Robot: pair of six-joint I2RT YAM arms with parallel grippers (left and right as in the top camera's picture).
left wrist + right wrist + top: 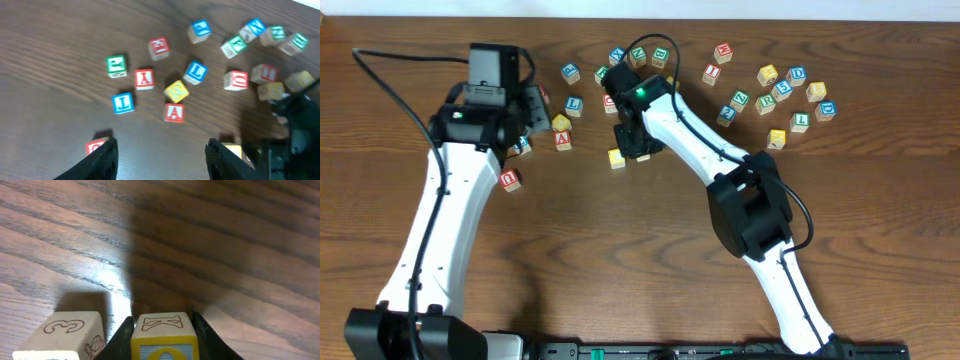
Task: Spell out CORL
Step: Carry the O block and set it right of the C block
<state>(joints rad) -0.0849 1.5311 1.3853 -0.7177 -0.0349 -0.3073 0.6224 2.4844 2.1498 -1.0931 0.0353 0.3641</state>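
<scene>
Left pincer point(161, 143) parted, red A cube point(174, 112) beyond

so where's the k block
Right wrist view, bottom centre: the K block is gripped in the right end effector, with the 3 cube just left of it.

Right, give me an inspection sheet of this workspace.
Surface: dark wooden table.
Job's things: yellow block gripped; blue L block lying loose; no word laid out.
Clutter: letter blocks scattered along the far side; block marked 3 beside the gripped one.
Grippers: left gripper open, nothing between its fingers; right gripper shut on the yellow block.
Cables: black cables trail along both arms.
Surroundings: pale strip beyond the far edge; nothing else seen.
</scene>
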